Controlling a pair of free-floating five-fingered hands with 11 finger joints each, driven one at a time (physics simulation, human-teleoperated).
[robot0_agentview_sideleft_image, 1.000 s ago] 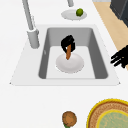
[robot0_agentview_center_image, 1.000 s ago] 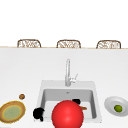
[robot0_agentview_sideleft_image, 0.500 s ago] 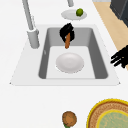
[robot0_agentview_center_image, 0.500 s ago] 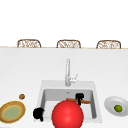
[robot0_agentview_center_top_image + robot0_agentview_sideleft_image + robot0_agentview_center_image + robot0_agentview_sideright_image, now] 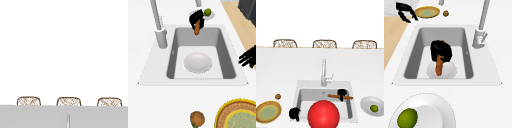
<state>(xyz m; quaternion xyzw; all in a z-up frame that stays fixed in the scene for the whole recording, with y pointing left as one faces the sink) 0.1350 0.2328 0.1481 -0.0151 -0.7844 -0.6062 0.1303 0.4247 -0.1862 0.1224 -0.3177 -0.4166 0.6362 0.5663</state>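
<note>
My right hand (image 5: 342,92) hovers over the right part of the sink (image 5: 306,83), shut on an orange-brown stick (image 5: 335,96) that lies level in the front view. In the left side view this hand (image 5: 195,17) is at the sink's far end with the stick (image 5: 197,28) pointing down. The right side view shows the hand (image 5: 441,51) and stick (image 5: 439,66) above a white bowl (image 5: 451,72) on the sink floor. My left hand (image 5: 294,113) stays open in the air by the sink's front left corner, fingers spread (image 5: 249,58).
A large red round shape (image 5: 323,114) covers the sink's front in the front view. A white plate (image 5: 367,102) with a lime (image 5: 374,108) lies right of the sink. At the left are a yellow-rimmed plate (image 5: 268,112) and a small brown ball (image 5: 278,96). The faucet (image 5: 323,72) rises behind.
My right hand has carried the stick from over the white bowl toward the sink's right end and a little higher. The left hand has not moved.
</note>
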